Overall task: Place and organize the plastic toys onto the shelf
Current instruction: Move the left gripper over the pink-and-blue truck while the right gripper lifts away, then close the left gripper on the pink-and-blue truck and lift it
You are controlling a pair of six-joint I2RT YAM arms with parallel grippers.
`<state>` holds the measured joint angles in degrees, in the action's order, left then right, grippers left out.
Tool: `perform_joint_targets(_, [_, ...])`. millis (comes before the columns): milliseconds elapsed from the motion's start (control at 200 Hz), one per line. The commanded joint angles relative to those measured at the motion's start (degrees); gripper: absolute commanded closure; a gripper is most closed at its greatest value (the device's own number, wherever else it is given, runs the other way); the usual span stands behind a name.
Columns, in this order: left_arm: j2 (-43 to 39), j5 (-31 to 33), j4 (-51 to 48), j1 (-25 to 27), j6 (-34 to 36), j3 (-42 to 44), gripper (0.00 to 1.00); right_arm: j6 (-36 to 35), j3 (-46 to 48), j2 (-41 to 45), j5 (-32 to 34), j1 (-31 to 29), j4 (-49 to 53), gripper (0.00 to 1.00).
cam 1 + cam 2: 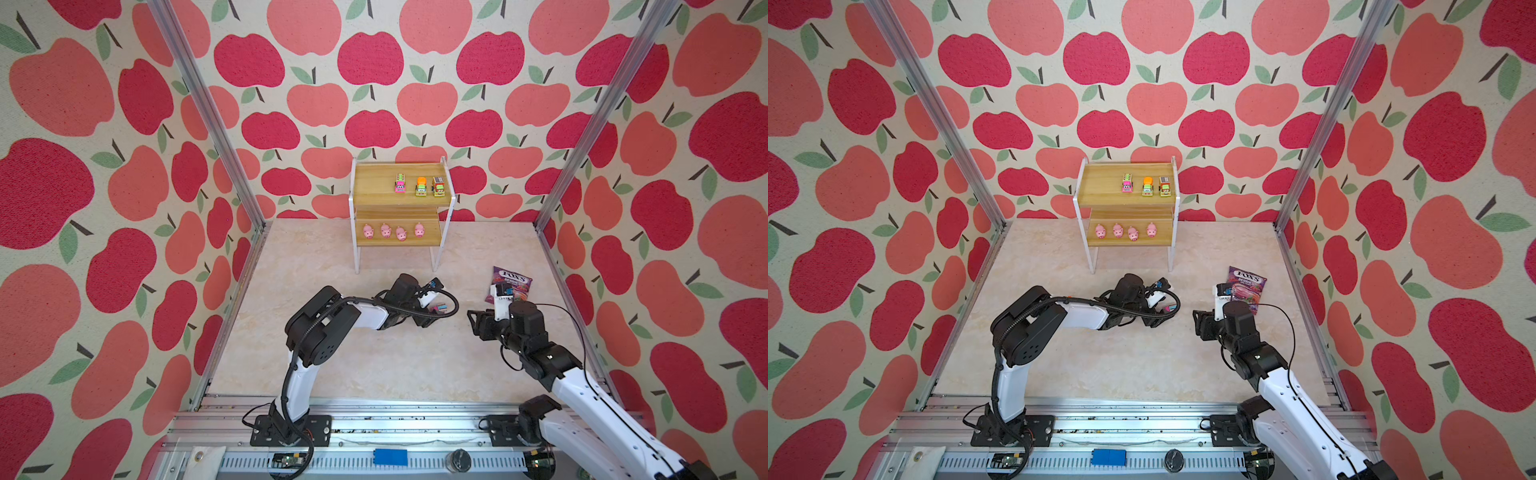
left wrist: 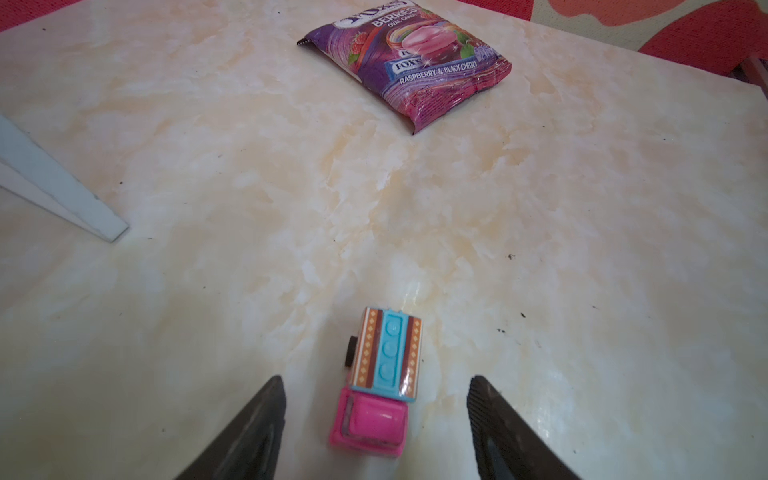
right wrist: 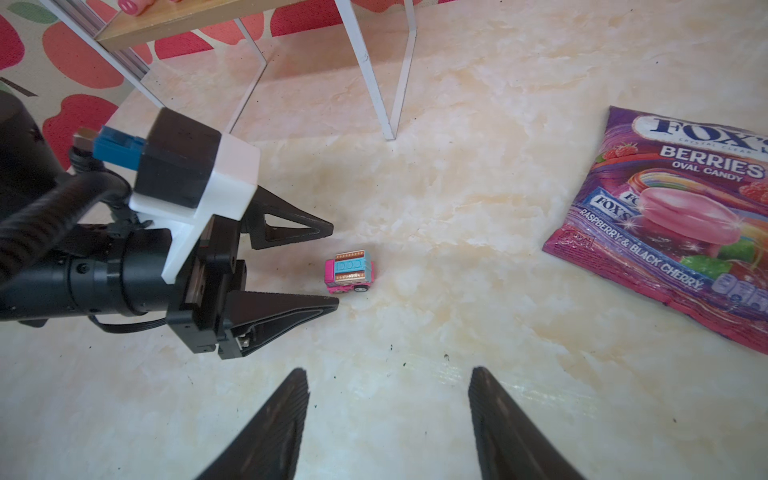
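Left wrist view | truck [image 2: 376, 386] on surface [image 2: 540, 249], cab between parted left fingers [image 2: 257, 428], ungripped | long axis along their reach | right fingers [image 1: 476, 326] parted, empty, farther; truck at their 9 o'clock in a top view

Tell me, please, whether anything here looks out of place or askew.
A pink toy truck stands on the table, off the shelf, between the fingers of the open left gripper, not gripped. A purple Fox's candy bag lies flat on the table too; it is no toy.
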<state>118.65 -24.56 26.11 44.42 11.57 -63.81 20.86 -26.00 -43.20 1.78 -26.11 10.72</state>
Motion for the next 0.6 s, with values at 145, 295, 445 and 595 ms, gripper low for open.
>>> perform_joint_targets(145, [3.28,-2.67,-0.09,0.31,0.86,-3.31,0.4,-0.82,0.51,2.11,-0.12,0.52,1.75,0.38])
perform_joint_targets(295, [4.3,-1.99,0.38,0.75,0.24,-3.78,0.5,-1.06,0.3,3.15,0.52,0.5,2.31,0.39])
perform_joint_targets(445, [5.29,-1.74,-0.6,1.1,-0.15,-5.48,0.5,-2.01,-0.15,4.08,1.02,0.53,3.23,0.4])
perform_joint_targets(595, [6.46,-1.56,-0.97,1.19,-0.14,-5.89,0.5,-2.32,-0.32,4.43,1.16,0.53,3.69,0.4])
